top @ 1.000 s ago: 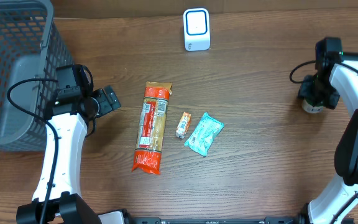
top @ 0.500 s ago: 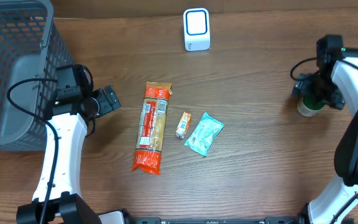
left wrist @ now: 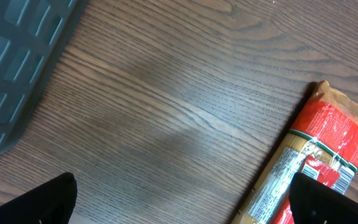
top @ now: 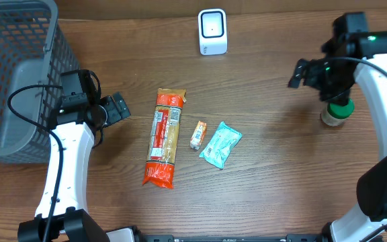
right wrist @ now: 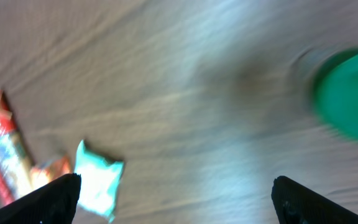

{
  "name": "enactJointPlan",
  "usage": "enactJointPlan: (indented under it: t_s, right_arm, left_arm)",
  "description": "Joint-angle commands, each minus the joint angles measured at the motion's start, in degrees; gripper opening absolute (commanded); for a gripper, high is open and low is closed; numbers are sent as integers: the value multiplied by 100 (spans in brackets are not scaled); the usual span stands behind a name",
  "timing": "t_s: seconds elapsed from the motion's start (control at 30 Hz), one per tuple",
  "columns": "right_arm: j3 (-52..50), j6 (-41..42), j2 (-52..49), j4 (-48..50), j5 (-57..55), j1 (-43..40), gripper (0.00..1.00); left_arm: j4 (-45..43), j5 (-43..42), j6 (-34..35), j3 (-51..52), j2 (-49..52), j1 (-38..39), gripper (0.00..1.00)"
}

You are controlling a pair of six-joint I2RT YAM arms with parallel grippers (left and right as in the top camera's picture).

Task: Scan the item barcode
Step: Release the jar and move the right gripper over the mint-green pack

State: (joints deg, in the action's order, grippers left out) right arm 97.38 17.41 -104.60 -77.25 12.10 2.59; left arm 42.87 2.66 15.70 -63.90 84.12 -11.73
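- At table's right side: bottle [top: 336, 112] stands cap up on the table [top: 274, 195], by itself, well apart from the scanner [top: 212, 31].
- Right jaws: spread wide, pinching nothing. Overhead has them over bare wood up and left of the bottle, clear of it.
- Right wrist view is blurred. Both fingertips [right wrist: 42, 199] sit in the bottom corners, and the bottle's green cap [right wrist: 350, 93] is at the right edge, outside the gap.
- Left jaws: spread wide, empty. They hang over bare wood between the basket [top: 12, 67] and the pasta pack [top: 164, 138], touching neither.
- Left wrist view: basket mesh top left, top end of the pasta pack at right.
- Scanner: white, upright, at the table's far edge near centre, with nothing in front of it.
- Mid-table, 3 items lie flat in a row: the long red-orange pasta pack, a small orange packet [top: 198, 134] just right of it, and a teal packet [top: 220, 144] just right of that.
- Basket: grey mesh, far-left corner.
- Bottle barcode: too small to tell.
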Motion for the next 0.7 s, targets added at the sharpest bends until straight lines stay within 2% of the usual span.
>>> enactJointPlan:
  t_s: [0.0,0.1,0.23,0.43,0.67]
  right_arm:
    - [-409,433,2,101,435,361,100]
    - [-826,503,2,402,428,796,86]
    - [-1558,533,2,1263,428,1530,79]
    - [-2310,490,0,2317,199,2337,78]
    - [-2929,490,-4,3228,-1139,3071,78]
  left_arm:
    - [-2,50,-90,-33,-96,9,100]
    - [-2,50,-90,-33,-96,9,100]
    - [-2,50,-90,-33,-96,9,100]
    - [-2,50,-90,-33,-96,9,100]
    - [-2,50,-90,-33,-96,9,100]
